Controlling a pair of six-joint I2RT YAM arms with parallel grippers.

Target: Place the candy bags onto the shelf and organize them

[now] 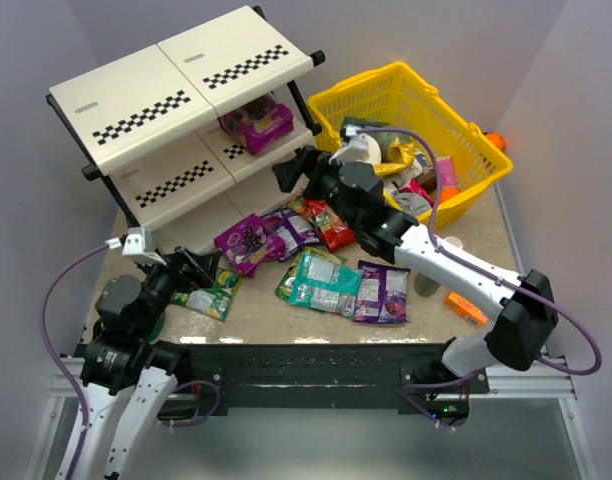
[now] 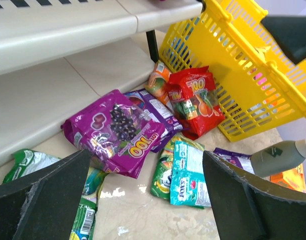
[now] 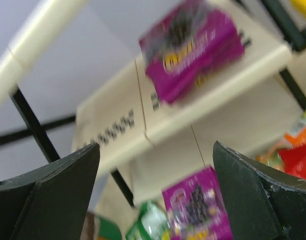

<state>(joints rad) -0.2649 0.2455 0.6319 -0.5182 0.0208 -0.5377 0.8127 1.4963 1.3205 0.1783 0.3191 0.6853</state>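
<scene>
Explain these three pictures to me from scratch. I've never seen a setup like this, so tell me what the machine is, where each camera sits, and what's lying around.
These are two robot arms bolted at the near edge of a table. The overhead picture looks down from above and behind them. The other two come from cameras on each wrist, so the dark shapes at their bottom corners are that arm's own fingers.

The left end effector and the right end effector both stand open and hold nothing.

At the back is a slanted shelf. One magenta candy bag already lies on its middle tier. More candy bags are scattered on the table, among them a purple bag, a red bag and a teal bag. A yellow basket to the right holds more items. A grey bottle stands near it.
</scene>
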